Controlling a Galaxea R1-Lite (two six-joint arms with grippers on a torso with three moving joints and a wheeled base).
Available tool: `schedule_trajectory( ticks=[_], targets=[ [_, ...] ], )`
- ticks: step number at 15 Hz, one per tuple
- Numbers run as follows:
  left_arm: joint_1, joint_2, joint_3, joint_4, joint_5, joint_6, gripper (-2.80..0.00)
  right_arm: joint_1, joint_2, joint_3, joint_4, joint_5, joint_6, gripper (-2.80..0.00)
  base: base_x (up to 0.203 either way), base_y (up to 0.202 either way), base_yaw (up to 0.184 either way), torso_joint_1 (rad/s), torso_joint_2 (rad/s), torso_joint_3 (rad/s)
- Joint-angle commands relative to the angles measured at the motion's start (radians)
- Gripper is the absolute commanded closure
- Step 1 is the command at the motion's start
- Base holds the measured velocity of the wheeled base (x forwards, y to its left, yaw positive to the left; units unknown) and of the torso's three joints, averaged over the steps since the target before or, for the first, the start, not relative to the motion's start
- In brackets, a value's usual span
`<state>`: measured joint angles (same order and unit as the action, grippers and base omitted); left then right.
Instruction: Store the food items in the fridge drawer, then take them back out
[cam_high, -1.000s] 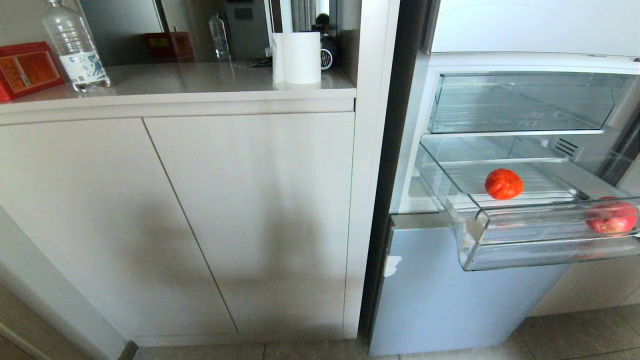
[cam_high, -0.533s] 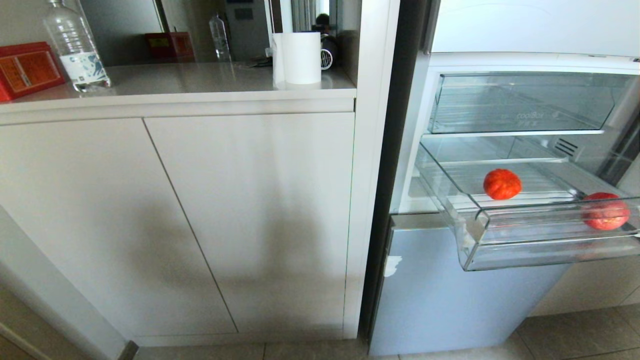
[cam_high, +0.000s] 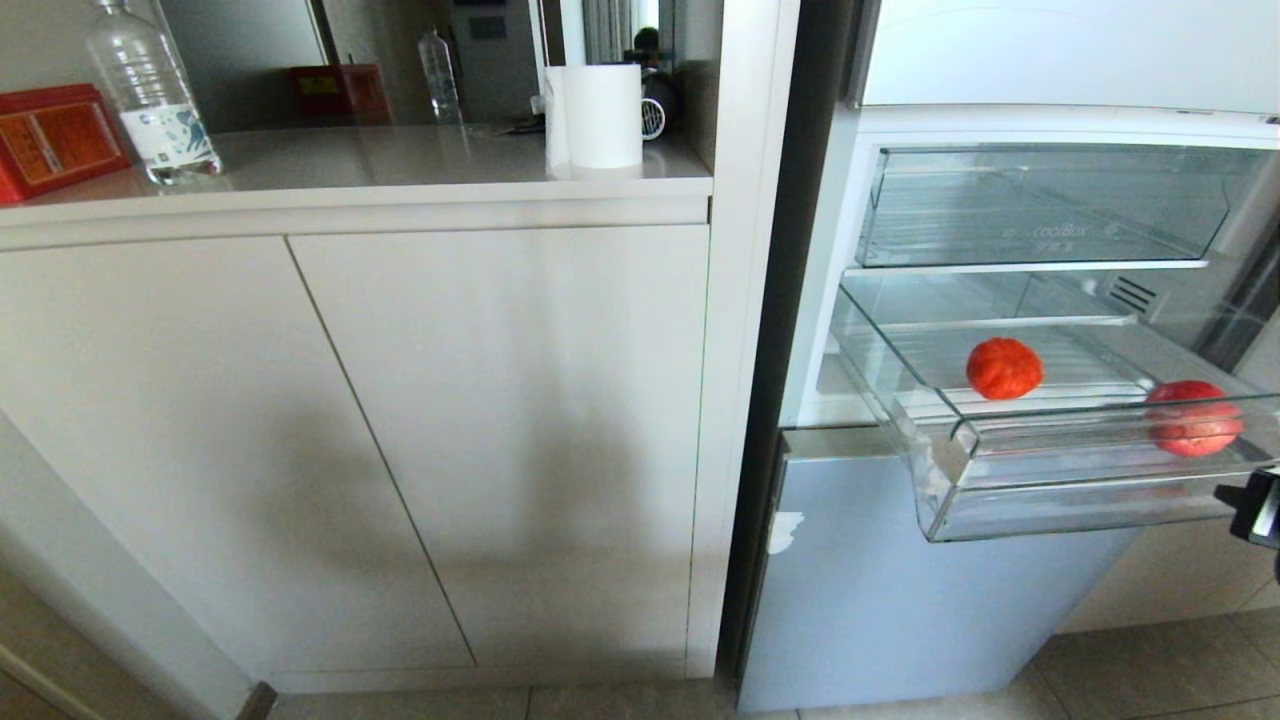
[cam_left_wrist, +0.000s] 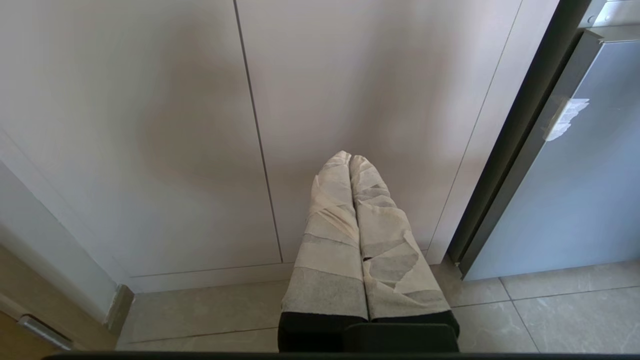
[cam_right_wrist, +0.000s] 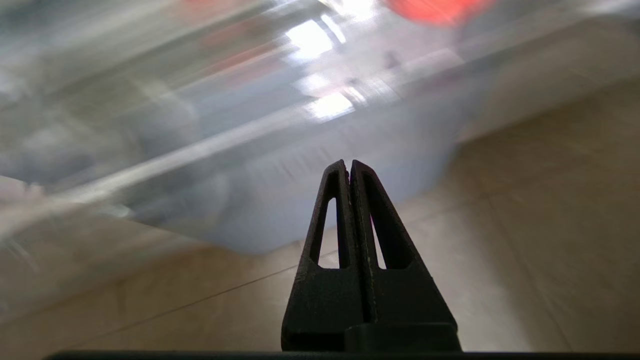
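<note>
Fridge drawer (cam_high: 1050, 480) clear glossy plastic; food items (cam_high: 1004, 368) lumpy, matt.

faint embossed lettering on the front of the upper clear drawer (cam_high: 1060, 205) that i can't make out, label on the water bottle (cam_high: 165, 130) and print on the red box (cam_high: 55, 140) too small to read

Beige cabinet doors (cam_high: 380, 440) under pale countertop (cam_high: 400, 160); grey-tiled floor (cam_high: 1150, 670); red box (cam_high: 55, 135), water bottle (cam_high: 150, 95).
</note>
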<state>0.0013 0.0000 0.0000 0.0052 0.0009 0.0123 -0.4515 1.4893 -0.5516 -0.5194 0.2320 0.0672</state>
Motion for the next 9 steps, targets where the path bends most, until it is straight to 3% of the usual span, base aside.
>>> schedule_trajectory(
  ticks=[1, 6, 9],
  targets=[
    [0.000, 0.002, 0.000, -0.001, 0.000, 0.001, 0.00, 0.051, 0.193, -0.107, -0.030, 0.015, 0.002, 0.00, 0.000, 0.000, 0.000, 0.000, 0.00, 0.000],
    [0.000, 0.002, 0.000, 0.000, 0.001, 0.000, 0.00, 0.146, 0.478, -0.283, -0.324, 0.028, 0.060, 0.00, 0.000, 0.000, 0.000, 0.000, 0.00, 0.000],
    [0.000, 0.002, 0.000, 0.000, 0.001, 0.000, 0.00, 0.233, 0.645, -0.451, -0.433, 0.029, 0.105, 0.00, 0.000, 0.000, 0.000, 0.000, 0.00, 0.000]
  ],
)
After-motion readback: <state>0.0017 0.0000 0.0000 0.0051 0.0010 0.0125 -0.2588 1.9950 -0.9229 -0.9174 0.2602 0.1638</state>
